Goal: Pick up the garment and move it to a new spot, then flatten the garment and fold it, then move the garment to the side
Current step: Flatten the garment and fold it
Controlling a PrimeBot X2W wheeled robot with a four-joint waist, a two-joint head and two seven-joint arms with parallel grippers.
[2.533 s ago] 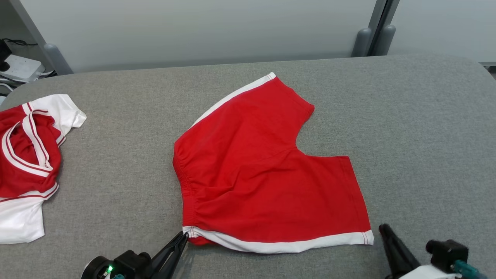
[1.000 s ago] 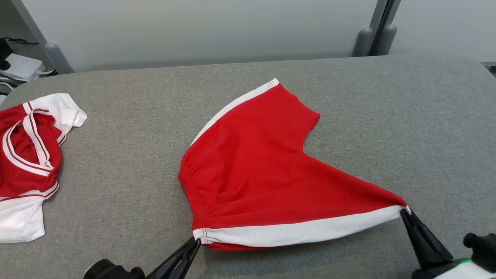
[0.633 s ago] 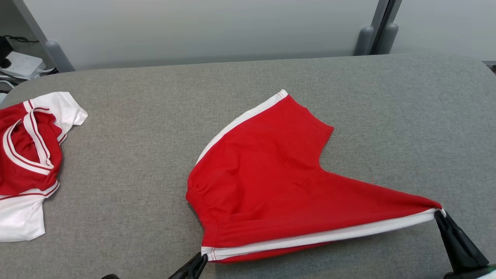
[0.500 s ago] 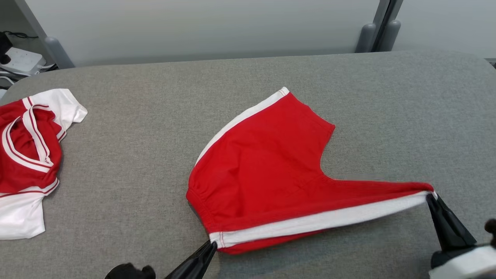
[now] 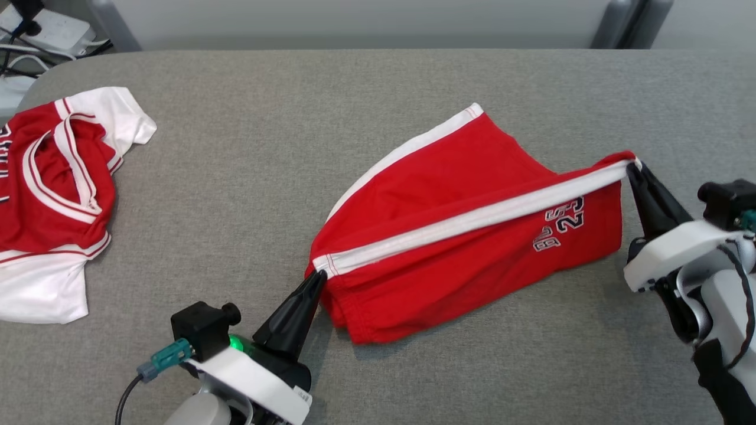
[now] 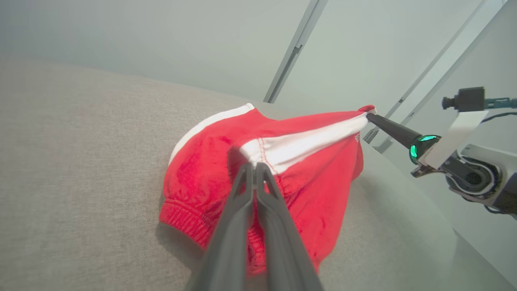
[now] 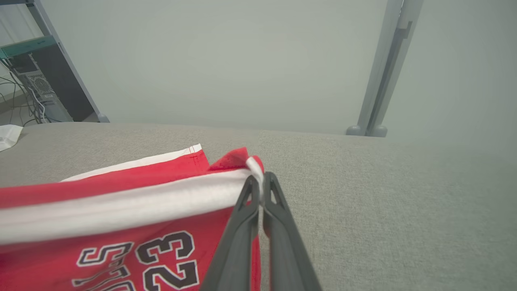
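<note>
**Head view.** Garment (image 5: 449,236), red with a white side stripe (image 5: 472,221): lay right of centre on the grey surface (image 5: 236,195). The striped edge was raised and stretched taut between the two claws, and the far part rested flat. Left claw (image 5: 316,278): clamped on the waistband corner at the stripe's near-left end. Right claw (image 5: 633,168): clamped on the hem corner at the stripe's right end. Dark-outlined lettering (image 5: 561,221) showed on the panel hanging below the stripe. Red-and-white jersey (image 5: 53,195): lay at the surface's left edge, well apart.

**Left wrist view.** Left claw (image 6: 254,167): fingers pressed together, pinching the stitched white corner of the garment (image 6: 210,161). Right claw (image 6: 369,116): at the right, gripping the opposite tip.

**Right wrist view.** Right claw (image 7: 260,182): fingers closed on the stripe's end. The garment (image 7: 101,190) extended left, with "23" printed beneath the stripe.
</note>
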